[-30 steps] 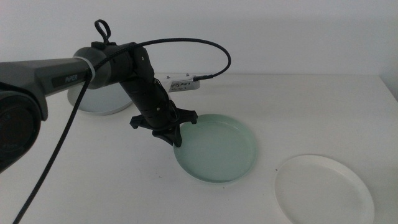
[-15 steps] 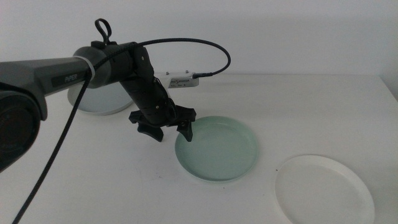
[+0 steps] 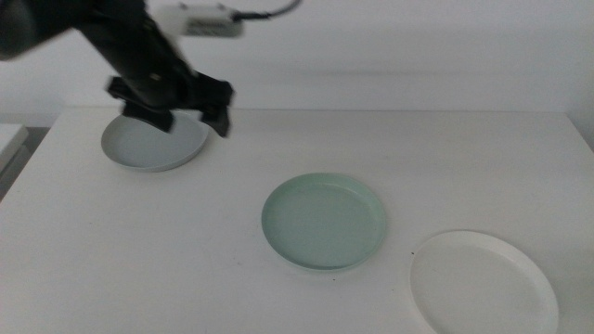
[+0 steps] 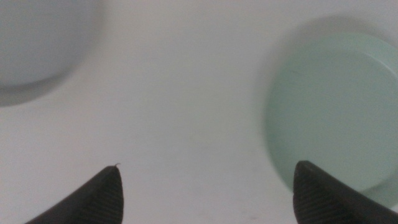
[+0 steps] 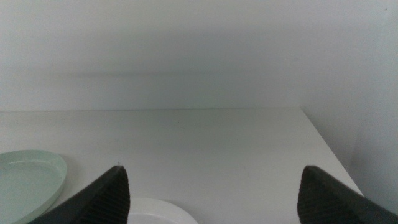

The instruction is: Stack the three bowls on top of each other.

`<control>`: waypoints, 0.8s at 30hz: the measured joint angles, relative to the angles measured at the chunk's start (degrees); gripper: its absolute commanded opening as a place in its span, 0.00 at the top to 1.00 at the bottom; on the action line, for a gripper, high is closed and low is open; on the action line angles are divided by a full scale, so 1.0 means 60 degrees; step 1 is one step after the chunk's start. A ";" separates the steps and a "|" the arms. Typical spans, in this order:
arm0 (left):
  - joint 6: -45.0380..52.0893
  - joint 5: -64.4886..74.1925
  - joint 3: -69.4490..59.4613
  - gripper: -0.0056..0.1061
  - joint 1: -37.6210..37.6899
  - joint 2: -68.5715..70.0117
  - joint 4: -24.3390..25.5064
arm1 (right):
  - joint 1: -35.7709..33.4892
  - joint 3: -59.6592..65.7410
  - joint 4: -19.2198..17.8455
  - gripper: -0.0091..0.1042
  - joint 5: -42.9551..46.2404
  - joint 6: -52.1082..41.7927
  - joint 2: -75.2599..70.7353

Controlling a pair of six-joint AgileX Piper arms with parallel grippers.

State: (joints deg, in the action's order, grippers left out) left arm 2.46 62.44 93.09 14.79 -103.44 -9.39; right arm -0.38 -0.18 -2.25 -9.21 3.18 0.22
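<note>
The mint green bowl (image 3: 323, 223) sits alone at the table's middle. The light grey bowl (image 3: 148, 147) sits at the back left. The white bowl (image 3: 483, 283) sits at the front right. My left gripper (image 3: 181, 116) is open and empty, raised over the table between the grey and green bowls. In the left wrist view its jaws (image 4: 208, 165) stand wide apart above bare table, between the grey bowl (image 4: 37, 43) and the green bowl (image 4: 336, 112). My right gripper (image 5: 211, 168) is open and empty, out of the middle view; it sees the green bowl (image 5: 25, 177) and the white bowl's rim (image 5: 155, 216).
The white table (image 3: 418, 158) ends at a wall behind. Its left edge (image 3: 28, 167) runs close to the grey bowl, and the white bowl lies near the front right corner.
My left gripper opened at the green bowl's left rim, then rose and swung back left to above the table between the grey and green bowls. The green bowl stays at the middle.
</note>
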 measured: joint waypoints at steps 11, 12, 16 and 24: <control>0.0104 -0.0641 0.0196 0.11 -0.2266 0.0454 0.0220 | 0.0000 0.0000 0.0000 0.11 0.0017 0.0000 0.0000; 0.0127 -0.0710 0.0337 0.11 -0.2417 0.0354 0.0237 | 0.0000 0.0000 0.0000 0.11 0.0017 0.0000 0.0000; 0.0166 -0.0828 0.1527 0.11 -0.3048 -0.0435 0.0237 | 0.0000 0.0000 0.0000 0.11 0.0017 0.0000 0.0000; 0.0565 0.0127 0.4380 0.11 -0.3621 -0.2855 0.0112 | 0.0000 0.0000 0.0000 0.11 0.0017 0.0000 0.0000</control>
State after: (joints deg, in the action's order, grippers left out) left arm 5.85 63.20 119.37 -6.93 -120.57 -8.72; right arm -0.38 -0.18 -2.25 -9.10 3.18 0.22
